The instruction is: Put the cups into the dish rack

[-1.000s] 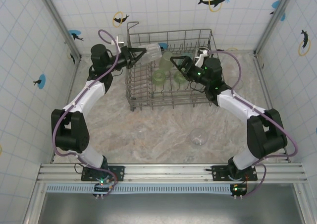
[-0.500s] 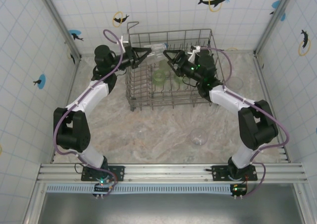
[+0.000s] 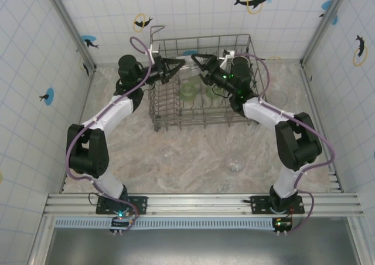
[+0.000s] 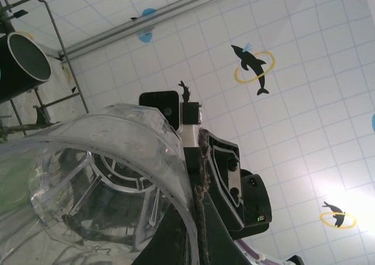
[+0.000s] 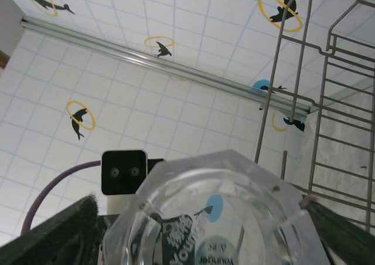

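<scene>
Lab test cell — dolphin-print walls [image 3: 193,16], aluminium rail [image 3: 199,201].

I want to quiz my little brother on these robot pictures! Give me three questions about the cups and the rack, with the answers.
1. True or false: the left gripper holds a clear glass.
2. The right gripper reaches over: A) the dish rack, B) the bare table, C) the arm bases.
3. Fill in: the cup sitting inside the rack is light ____.
Key: 1 true; 2 A; 3 green.
</scene>
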Controlling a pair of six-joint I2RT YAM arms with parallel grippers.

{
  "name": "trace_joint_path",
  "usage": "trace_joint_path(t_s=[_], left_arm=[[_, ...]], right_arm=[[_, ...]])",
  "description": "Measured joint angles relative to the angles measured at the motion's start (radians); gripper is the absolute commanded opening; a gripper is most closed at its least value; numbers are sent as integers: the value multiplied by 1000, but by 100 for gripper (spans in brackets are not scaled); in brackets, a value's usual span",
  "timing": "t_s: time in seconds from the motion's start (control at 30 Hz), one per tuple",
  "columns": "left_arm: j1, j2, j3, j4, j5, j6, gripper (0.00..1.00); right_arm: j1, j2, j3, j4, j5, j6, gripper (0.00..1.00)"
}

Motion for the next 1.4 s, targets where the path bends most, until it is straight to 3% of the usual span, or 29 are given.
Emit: trace_joint_path(t_s=[0.03,0.13,0.27,0.4,0.67,0.8,1.07,1.4], left_arm=[[0,0,-2,5,2,-1,1],[3,0,-11,10,0,-7,37],[0,0,-11,12,3,11,52],[-2,0,9,-78,-4,81,66],[53,-51,24,-227,-42,169,92],[114,-134,31,-275,-80,225,97],[217,-237,51,-448,-160,393,98],[296,-298,-65,-713,-439,679,98]], right_arm=[[0,5,1,1,1,2,70],[-2,17,1,20,2,12,58],[-2,17,1,-5,1,-7,48],[-3,15,2,-68,5,-74,47],[-7,-27,107,-369,71,-366,45],[6,-63,145,-531,160,-544,46],[64,-81,147,-698,285,-796,48],[156,-83,147,-738,298,-1073,48]])
